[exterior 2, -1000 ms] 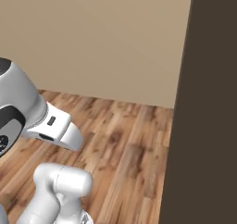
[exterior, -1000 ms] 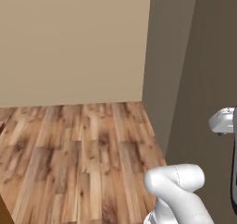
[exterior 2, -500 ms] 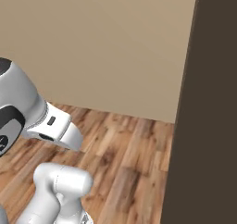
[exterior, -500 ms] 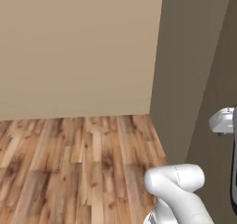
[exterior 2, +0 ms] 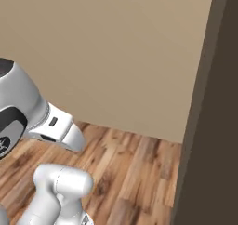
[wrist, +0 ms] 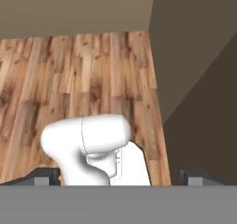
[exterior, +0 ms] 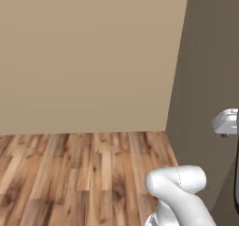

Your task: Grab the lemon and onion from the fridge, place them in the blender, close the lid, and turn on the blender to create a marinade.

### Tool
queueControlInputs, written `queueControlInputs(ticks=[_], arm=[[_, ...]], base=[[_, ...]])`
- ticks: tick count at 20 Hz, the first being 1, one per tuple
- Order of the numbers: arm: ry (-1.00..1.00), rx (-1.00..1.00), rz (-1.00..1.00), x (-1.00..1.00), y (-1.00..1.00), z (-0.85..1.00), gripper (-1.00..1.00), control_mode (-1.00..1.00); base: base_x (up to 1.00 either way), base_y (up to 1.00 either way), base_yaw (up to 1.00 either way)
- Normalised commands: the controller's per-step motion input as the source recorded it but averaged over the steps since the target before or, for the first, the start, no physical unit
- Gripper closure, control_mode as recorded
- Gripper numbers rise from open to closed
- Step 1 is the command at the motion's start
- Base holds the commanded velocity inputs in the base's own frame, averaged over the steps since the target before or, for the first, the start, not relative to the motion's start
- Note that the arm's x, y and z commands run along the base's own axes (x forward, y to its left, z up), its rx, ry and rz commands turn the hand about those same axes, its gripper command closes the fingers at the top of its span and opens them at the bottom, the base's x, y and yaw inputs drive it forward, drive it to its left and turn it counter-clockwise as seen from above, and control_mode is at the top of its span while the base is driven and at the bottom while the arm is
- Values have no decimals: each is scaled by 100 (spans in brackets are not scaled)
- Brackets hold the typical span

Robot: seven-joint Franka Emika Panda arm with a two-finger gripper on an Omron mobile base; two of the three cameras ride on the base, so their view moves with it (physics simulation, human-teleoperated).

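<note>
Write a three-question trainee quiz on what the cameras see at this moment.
1. True or false: the gripper has its jaws spread wide with nothing between them.
2. What covers the floor? A) grey tiles B) brown wood planks C) green carpet
3. Fill in: in the left base view, the beige wall meets a tall dark grey panel on its ____ side.

Key: 1 true. 2 B. 3 right.
</note>
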Motion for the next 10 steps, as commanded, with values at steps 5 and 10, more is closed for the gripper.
queueControlInputs(ticks=[5,10], arm=[[0,0,0,0,0,0,-100,100],[0,0,0,0,0,0,-100,100]], base=[[100,82,31],[100,60,46]])
